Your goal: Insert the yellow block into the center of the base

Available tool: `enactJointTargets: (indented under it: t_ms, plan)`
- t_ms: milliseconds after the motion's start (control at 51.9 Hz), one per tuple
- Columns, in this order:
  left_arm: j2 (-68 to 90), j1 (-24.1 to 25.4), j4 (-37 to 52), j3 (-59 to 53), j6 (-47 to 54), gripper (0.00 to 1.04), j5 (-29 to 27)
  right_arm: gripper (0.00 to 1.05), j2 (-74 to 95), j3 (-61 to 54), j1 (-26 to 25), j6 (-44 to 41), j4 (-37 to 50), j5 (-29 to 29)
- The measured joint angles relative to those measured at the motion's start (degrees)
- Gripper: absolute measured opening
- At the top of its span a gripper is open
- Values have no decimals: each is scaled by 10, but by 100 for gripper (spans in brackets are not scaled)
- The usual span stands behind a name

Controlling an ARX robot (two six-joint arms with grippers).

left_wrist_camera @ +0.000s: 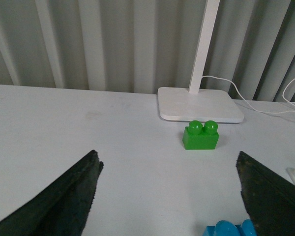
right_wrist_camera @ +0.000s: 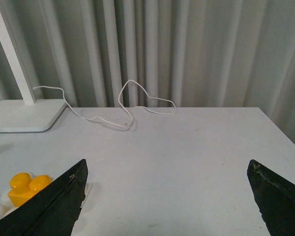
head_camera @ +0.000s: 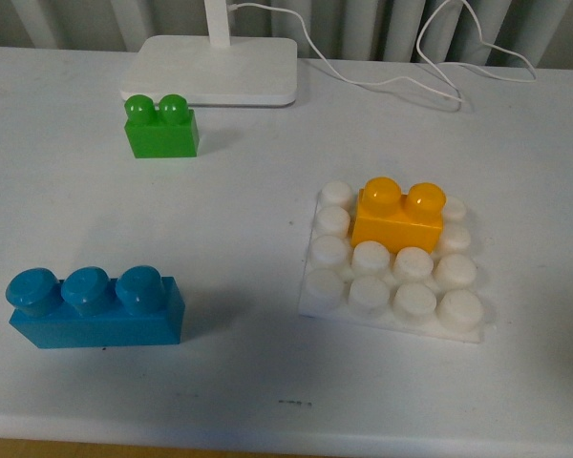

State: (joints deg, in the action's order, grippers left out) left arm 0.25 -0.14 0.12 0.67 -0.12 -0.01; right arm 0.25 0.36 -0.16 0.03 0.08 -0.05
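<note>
**Block seated on base**

The yellow block (head_camera: 397,215) sits on the base (head_camera: 392,256), across the studs towards its far side, apparently pressed in. Both tools, left (left_wrist_camera: 169,196) and right (right_wrist_camera: 167,206), gape wide and empty, clear of it, suggesting release.

Neither arm appears in the front view. In the left wrist view, the left gripper (left_wrist_camera: 169,196) hangs above the tabletop (left_wrist_camera: 88,132), its two dark fingers (left_wrist_camera: 64,201) spread wide with nothing between them. In the right wrist view, the right gripper (right_wrist_camera: 169,201) is likewise held clear of the tabletop, its dark fingers (right_wrist_camera: 280,201) set far apart and empty.
</note>
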Motion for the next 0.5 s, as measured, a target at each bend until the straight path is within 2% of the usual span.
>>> enactJointTargets:
  t_ms: [116, 173, 501]
  plan:
    - [0, 0, 0, 0, 0, 100, 0, 95, 0, 0, 0, 0, 0, 0]
    - [0, 0, 0, 0, 0, 98, 0, 95, 0, 0, 0, 0, 0, 0]
    - [0, 0, 0, 0, 0, 98, 0, 95, 0, 0, 0, 0, 0, 0]
